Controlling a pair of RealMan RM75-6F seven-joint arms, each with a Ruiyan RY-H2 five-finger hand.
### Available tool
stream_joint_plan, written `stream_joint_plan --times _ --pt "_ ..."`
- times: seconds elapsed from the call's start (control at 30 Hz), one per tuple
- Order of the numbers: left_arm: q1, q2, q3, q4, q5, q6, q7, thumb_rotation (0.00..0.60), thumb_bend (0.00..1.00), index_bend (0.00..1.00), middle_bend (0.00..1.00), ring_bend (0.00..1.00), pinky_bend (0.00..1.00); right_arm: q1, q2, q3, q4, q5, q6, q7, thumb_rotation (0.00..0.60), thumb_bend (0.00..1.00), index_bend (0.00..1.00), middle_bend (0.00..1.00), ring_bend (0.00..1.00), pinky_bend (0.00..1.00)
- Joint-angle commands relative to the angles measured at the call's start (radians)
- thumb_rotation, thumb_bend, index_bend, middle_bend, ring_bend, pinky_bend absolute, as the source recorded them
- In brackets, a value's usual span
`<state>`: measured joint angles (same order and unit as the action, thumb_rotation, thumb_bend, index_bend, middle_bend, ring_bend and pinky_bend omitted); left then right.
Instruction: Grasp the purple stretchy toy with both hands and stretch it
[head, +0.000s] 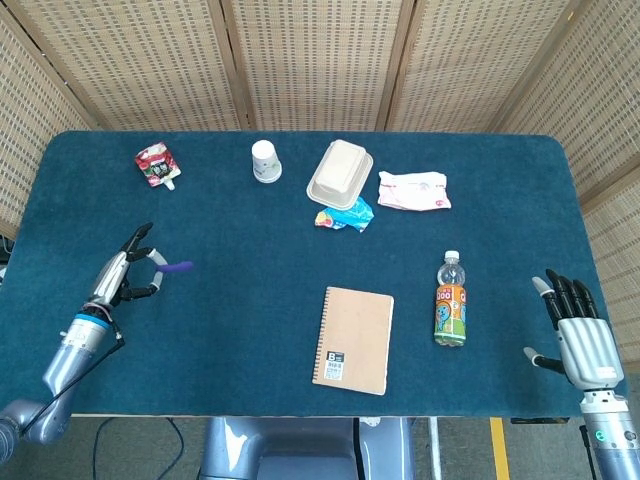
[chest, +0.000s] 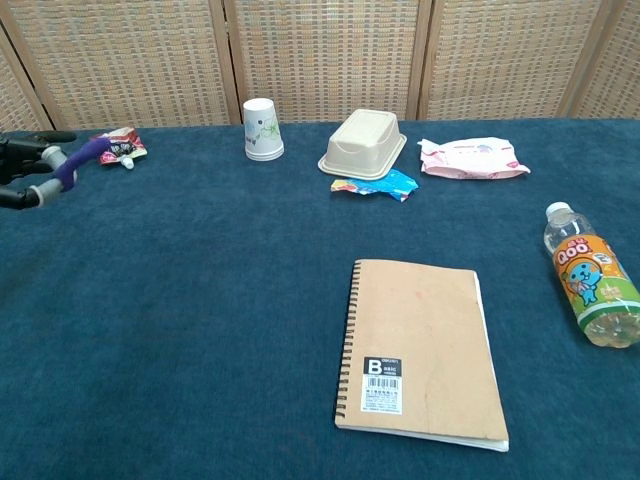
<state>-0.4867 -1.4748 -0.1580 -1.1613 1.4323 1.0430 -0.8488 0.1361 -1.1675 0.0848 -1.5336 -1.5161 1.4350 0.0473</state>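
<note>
Nearest, at about 4 o'clock on the table, the right hand hovers released, fingers spread, holding nothing. A notebook lies near 6 o'clock, with a bottle just to its right. At 9 o'clock the left hand grasps the purple stretchy toy, lifted off the cloth, its free end pointing right. Farthest, toward 12 o'clock, sit a pouch, paper cup, clamshell box and tissue pack.

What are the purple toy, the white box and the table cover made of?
Toy: probably soft rubber or silicone, a smooth, thin, bending strand in the left hand. Box: looks like matte moulded pulp or foam, cream. Table cover: dark teal cloth, felt-like, fuzzy.
</note>
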Motion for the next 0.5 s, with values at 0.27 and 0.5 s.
stream_joint_plan --times 0.27,0.5 --pt "-0.144 -0.064 -0.058 -0.105 0.041 -0.054 -0.159 0.600 0.52 0.65 0.00 0.00 0.00 0.119 0.085 0.027 -0.038 -0.041 -0.140 0.335 0.600 0.00 0.20 0.00 0.00 0.00" --pt "-0.238 -0.106 -0.100 -0.140 -0.019 -0.145 -0.034 0.600 0.51 0.66 0.00 0.00 0.00 0.206 0.116 0.079 -0.106 -0.018 -0.217 0.482 0.600 0.05 0.29 0.01 0.00 0.00"
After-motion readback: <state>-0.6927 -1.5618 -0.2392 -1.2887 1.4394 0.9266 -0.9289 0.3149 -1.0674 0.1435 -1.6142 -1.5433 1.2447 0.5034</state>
